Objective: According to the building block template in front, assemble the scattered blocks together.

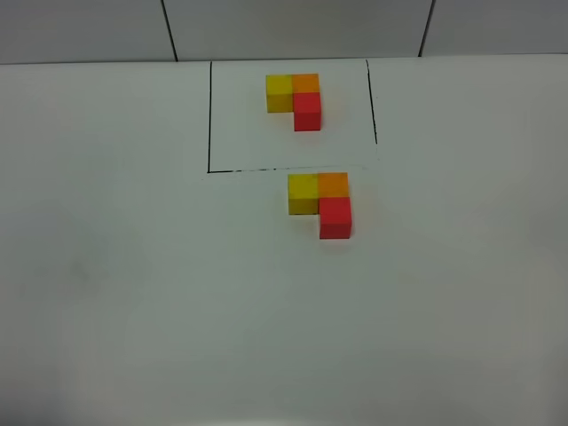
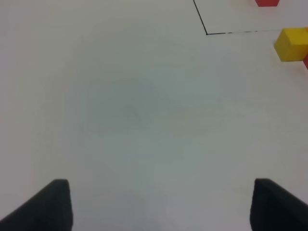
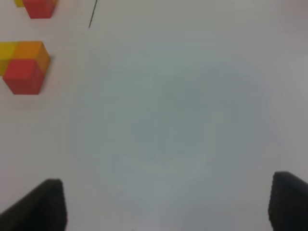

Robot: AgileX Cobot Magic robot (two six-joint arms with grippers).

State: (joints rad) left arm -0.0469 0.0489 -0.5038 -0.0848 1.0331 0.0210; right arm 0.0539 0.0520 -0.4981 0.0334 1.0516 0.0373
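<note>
The building block template sits inside a thin black outline [image 1: 209, 115] at the back of the table: a yellow cube [image 1: 279, 92], an orange cube [image 1: 306, 83] and a red cube [image 1: 307, 113] in an L. Just in front of the outline the larger blocks stand touching in the same L: yellow [image 1: 303, 193], orange [image 1: 334, 185], red [image 1: 335, 217]. Neither gripper shows in the high view. The left gripper [image 2: 161, 204] is open and empty over bare table, with the yellow block [image 2: 291, 44] far ahead. The right gripper [image 3: 168, 204] is open and empty, with the red block [image 3: 23, 77] and the orange block [image 3: 33, 50] far ahead.
The white table [image 1: 133, 284] stretches wide on both sides and in front of the blocks. A tiled wall [image 1: 284, 27] runs along the back edge. A corner of the black outline [image 2: 207, 32] shows in the left wrist view.
</note>
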